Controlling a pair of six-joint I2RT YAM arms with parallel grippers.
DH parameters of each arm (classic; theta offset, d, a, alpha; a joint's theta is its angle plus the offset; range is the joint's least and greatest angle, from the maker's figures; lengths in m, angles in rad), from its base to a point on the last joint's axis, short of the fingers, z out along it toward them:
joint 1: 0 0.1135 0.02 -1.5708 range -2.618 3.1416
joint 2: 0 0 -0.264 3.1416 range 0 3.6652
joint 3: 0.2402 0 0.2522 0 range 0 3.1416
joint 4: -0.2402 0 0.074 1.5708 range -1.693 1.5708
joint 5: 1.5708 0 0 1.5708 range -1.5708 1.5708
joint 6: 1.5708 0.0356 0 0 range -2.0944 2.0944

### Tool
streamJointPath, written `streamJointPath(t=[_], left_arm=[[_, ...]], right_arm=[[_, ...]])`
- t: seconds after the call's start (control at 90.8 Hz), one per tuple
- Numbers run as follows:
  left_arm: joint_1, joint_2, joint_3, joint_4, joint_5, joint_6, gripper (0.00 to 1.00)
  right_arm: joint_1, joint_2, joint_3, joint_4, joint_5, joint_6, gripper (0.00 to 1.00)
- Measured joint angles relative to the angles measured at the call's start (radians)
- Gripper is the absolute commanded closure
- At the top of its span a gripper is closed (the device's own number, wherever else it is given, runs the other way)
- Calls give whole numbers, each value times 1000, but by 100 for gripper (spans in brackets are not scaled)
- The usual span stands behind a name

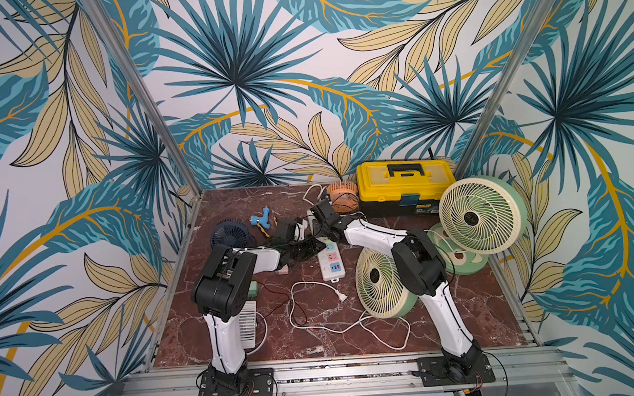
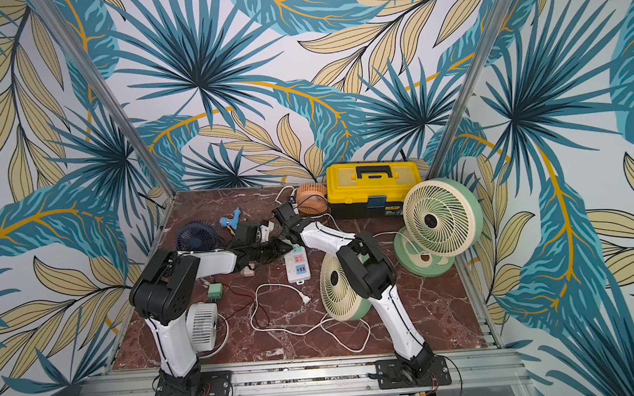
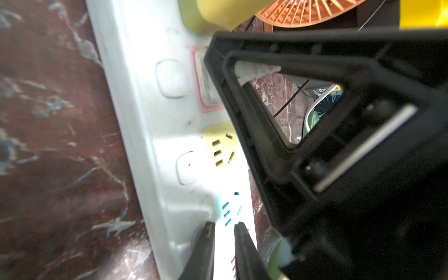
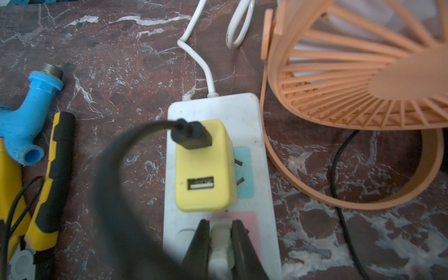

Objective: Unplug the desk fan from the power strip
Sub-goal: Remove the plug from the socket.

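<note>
Power strip (image 1: 330,263) lies mid-table, just beside orange fan (image 4: 363,72). Right gripper (image 4: 220,224) pinches white plug (image 4: 219,244) seated in pink socket (image 4: 251,220), presumably fan's, set for pull. Left gripper (image 3: 224,224), jaws near-together, empty, tips press strip down, likely as anchor.

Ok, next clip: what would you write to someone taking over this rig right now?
Right gripper: shut on the white plug at the pink socket of the power strip.
Left gripper: slightly open, tips over the strip a couple of sockets along from the plug, apparently steadying it.
Done: plug grasped.
Left: pull it straight out; it seems still seated. Which fan its cord leads to is not visible.
</note>
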Motion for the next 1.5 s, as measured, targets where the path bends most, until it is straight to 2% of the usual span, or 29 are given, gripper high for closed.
streamJointPath(t=[0.253, 0.485, 0.914, 1.289, 1.498], left_arm=[[-5, 0, 8, -14, -9, 15, 79], [-5, 0, 6, -10, -8, 7, 78], [9, 37, -17, 118, 47, -73, 76], [10, 37, -19, 139, 30, -74, 75], [7, 25, -31, 150, 16, -71, 70]], right_arm=[[-7, -19, -49, 58, -20, 33, 96], [11, -13, -2, -5, 48, 24, 96], [10, -29, -42, 41, 56, 68, 96], [27, -133, -122, 31, 48, 54, 95], [22, -190, -146, 19, 61, 50, 95]])
